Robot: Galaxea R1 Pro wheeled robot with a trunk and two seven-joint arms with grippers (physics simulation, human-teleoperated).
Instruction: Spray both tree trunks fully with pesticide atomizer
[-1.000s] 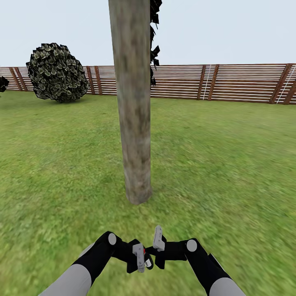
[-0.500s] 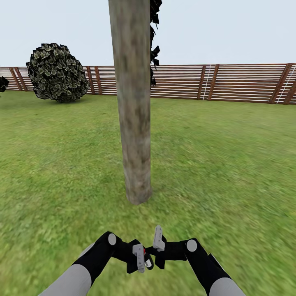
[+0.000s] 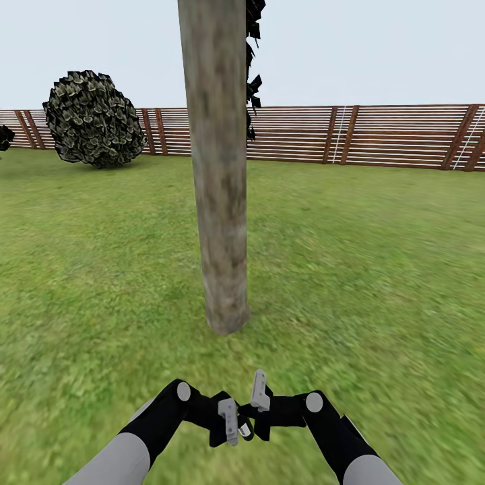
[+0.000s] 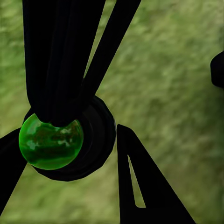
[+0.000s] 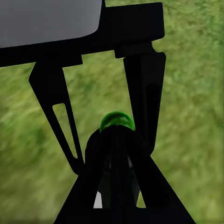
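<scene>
Tree trunk (image 3: 219, 168): thick, straight, pale grey-brown mottled bark, no low branches, near upright with a slight lean, dead ahead at 12 o'clock, base planted in the green grass lawn (image 3: 377, 269). Dark angular leaves (image 3: 253, 60) poke out along its upper right edge. Pesticide atomizer (image 4: 51, 142): black body with a translucent green globe, in the left wrist view sitting between black gripper fingers. Brown horizontal-slat fence (image 3: 377, 135) closes the lawn's far side.
</scene>
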